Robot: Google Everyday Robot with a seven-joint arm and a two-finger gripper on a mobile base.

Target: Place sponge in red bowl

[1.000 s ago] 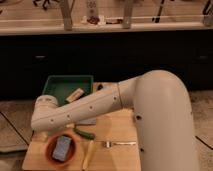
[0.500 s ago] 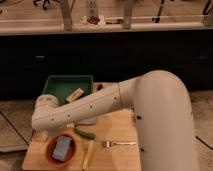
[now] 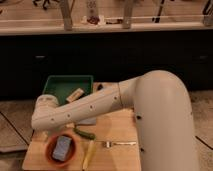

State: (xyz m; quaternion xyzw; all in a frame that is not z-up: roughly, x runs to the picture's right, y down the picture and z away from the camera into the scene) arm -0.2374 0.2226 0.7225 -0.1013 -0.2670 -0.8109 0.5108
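Note:
The light-blue sponge [image 3: 62, 148] lies inside the orange-red bowl [image 3: 50, 150] at the front left of the wooden table. My white arm reaches from the right across the table to the left. Its wrist end with the gripper [image 3: 45, 125] hangs just above and behind the bowl's far-left rim. The gripper's tips show below the arm. Nothing shows between the gripper and the sponge.
A green tray [image 3: 55, 86] holding a tan block [image 3: 75, 94] stands behind the arm. A small green vegetable [image 3: 84, 133], a yellow stick-like item [image 3: 89, 153] and a fork [image 3: 120, 144] lie right of the bowl. A dark counter runs along the back.
The arm has hardly moved. The sponge stays lying in the bowl.

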